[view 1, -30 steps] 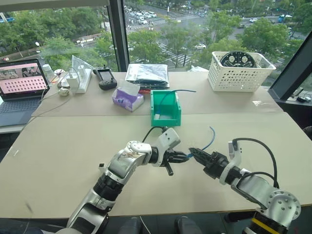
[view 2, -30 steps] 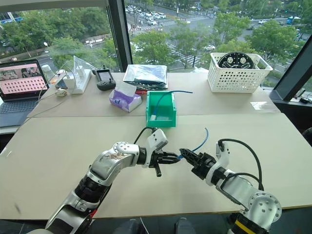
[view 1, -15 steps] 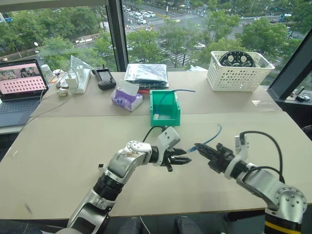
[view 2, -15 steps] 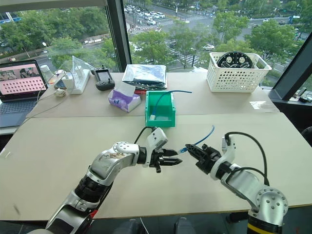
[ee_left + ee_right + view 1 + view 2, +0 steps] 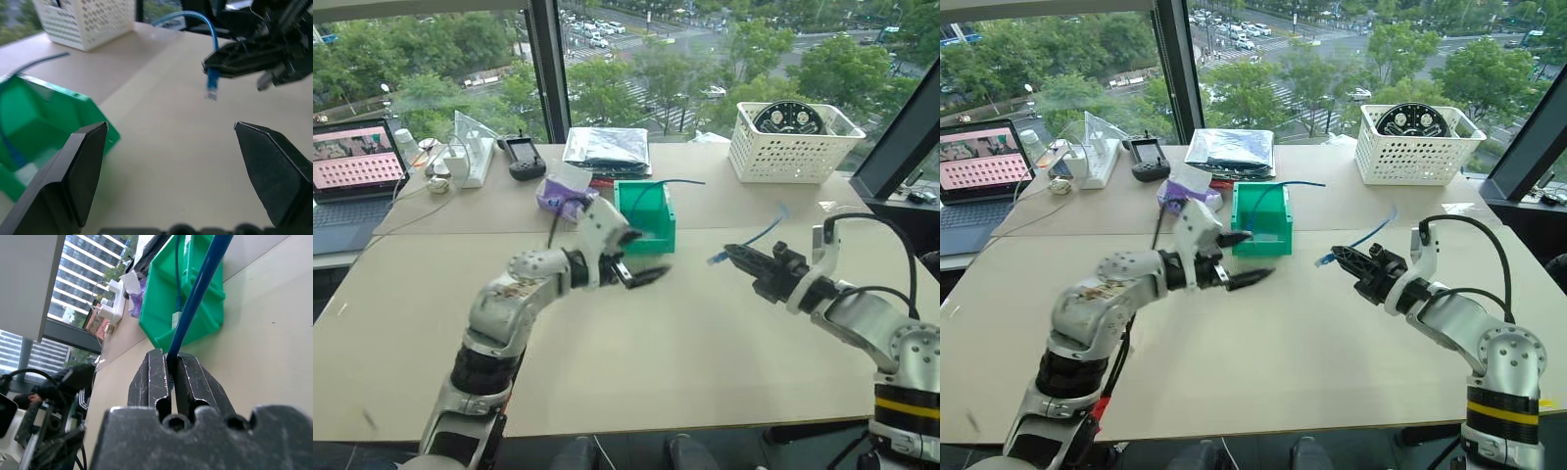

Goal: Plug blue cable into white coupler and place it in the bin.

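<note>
Beige desk (image 5: 636,362): right tool (image 5: 732,254) clamped on blue cable (image 5: 756,238) near bin (image 5: 646,223); left tool (image 5: 641,259) spread wide, empty.

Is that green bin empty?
No. The green bin already holds a blue cable trailing over its back rim.

Your left arm is raised and bent at the elbow, and your silver-and-black left gripper (image 5: 641,264) points level toward the right with its two black fingers spread wide (nothing between them). Your right arm reaches in from the right, its black right gripper (image 5: 732,255) pointing left, fingers clamped tight on the thin bright blue cable (image 5: 198,293).
</note>
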Robot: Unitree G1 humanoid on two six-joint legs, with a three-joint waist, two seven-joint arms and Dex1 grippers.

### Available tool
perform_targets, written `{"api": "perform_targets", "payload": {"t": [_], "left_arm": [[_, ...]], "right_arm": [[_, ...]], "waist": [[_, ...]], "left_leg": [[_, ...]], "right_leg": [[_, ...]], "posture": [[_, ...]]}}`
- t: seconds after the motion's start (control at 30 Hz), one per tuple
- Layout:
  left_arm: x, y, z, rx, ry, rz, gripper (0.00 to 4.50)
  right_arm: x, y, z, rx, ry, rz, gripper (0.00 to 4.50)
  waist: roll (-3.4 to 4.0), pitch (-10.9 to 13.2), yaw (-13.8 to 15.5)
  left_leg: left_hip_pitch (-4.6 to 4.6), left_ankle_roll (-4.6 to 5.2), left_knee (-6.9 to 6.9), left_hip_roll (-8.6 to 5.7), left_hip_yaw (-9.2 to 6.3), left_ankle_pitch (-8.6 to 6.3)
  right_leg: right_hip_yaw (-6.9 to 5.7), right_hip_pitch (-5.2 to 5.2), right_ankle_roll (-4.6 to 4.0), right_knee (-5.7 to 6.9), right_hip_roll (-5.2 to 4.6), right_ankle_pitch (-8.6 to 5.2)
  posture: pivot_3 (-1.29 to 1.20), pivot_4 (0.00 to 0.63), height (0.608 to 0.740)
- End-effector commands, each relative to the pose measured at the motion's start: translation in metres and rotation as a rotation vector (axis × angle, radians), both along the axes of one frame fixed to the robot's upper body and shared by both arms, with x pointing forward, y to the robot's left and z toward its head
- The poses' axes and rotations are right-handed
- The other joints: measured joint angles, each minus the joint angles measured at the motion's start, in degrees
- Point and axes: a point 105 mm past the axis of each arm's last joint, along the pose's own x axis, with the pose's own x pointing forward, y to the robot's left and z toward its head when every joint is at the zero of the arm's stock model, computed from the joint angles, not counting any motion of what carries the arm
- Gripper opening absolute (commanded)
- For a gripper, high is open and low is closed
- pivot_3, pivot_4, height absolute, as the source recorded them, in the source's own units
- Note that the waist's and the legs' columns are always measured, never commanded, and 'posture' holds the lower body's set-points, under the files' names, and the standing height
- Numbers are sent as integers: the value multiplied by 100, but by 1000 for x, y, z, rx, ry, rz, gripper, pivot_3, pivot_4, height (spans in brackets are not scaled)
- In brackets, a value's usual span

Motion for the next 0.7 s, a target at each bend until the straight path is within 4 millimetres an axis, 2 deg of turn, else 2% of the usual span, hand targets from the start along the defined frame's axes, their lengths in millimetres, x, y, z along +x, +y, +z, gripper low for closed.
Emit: {"api": "perform_targets", "payload": {"t": [0.03, 0.13, 0.27, 0.33, 0.43, 0.7], "left_arm": [[2, 28, 17, -35, -102, 163, 4445], [4, 57, 10, -50, -103, 330, 4445], [-1, 79, 3, -73, -105, 429, 4445], [-10, 90, 1, -140, -90, 469, 4445], [-27, 118, -2, -248, -89, 582, 4445], [-63, 143, -26, -311, -27, 653, 4445]], "right_arm": [[6, 4, 9, -7, -37, 42, 0], [14, 9, 8, -8, -36, 72, 0], [21, 16, 7, -9, -37, 101, 0], [22, 20, 7, -8, -42, 124, 0], [25, 23, 11, -7, -53, 144, 0], [29, 31, 5, -15, -44, 181, 0]], "waist": [[0, 0, 6], [0, 0, -11], [-3, 2, -3], [-4, 2, 11], [-4, 2, 0], [-8, 4, 18]], "left_leg": [[0, 1, 0, 0, 1, 0], [-1, 5, -1, -1, 3, -3], [-2, 7, -1, 0, 3, -4], [-3, 7, -1, 0, 2, -4], [-4, 7, -1, -2, 4, -5], [1, 8, 0, -4, 2, -6]], "right_leg": [[0, 0, -5, 0, 0, 3], [1, -1, -15, -2, -1, 10], [-1, -4, -18, -1, 0, 11], [-2, -4, -19, -1, -1, 12], [-1, -3, -18, -5, -10, 12], [-6, 1, -20, -1, -13, 13]], "posture": [[0, 150, 734], [0, 150, 734], [0, 150, 734], [0, 150, 734], [0, 150, 734], [0, 150, 734]]}}
